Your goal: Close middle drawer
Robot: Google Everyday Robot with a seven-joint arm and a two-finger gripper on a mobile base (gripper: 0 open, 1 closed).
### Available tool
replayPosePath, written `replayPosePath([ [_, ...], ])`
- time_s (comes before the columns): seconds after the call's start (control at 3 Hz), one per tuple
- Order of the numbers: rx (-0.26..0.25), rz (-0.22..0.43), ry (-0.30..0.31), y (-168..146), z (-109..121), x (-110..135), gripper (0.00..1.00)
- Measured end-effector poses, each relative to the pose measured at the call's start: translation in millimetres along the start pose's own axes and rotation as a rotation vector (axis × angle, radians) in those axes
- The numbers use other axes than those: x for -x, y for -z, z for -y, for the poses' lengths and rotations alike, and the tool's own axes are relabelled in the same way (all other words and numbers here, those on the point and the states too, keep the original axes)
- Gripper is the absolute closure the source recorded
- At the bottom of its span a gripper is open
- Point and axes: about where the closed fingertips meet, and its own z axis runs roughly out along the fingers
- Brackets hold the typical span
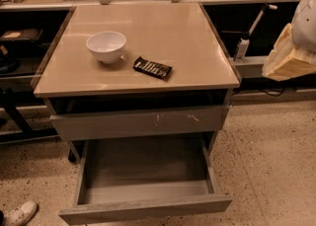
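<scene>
The middle drawer [148,209] is a wide grey box with a plain flat front. It stands pulled far out at the bottom of the cabinet, and its inside [145,163] holds nothing. Above it is a grey drawer front with small pale scratch marks [140,122], pushed in. My gripper [289,58], a pale yellow shape under a white arm part, hangs at the right edge of the view. It is above and to the right of the cabinet and well away from the open drawer.
On the beige cabinet top [163,32] stand a white bowl [106,46] and a dark snack packet [152,67]. Dark shelving runs behind on both sides. A white shoe [19,213] lies on the speckled floor at the bottom left.
</scene>
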Motion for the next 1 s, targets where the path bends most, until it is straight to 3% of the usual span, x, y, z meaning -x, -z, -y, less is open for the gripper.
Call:
replayPosePath([
  [0.33, 0.01, -0.024, -0.006, -14, -10, -3, 1.0],
  [0.67, 0.045, -0.049, -0.068, -54, -36, -15, 1.0],
  [1.0, 0.121, -0.083, -0.132, -118, -70, -32, 1.0],
])
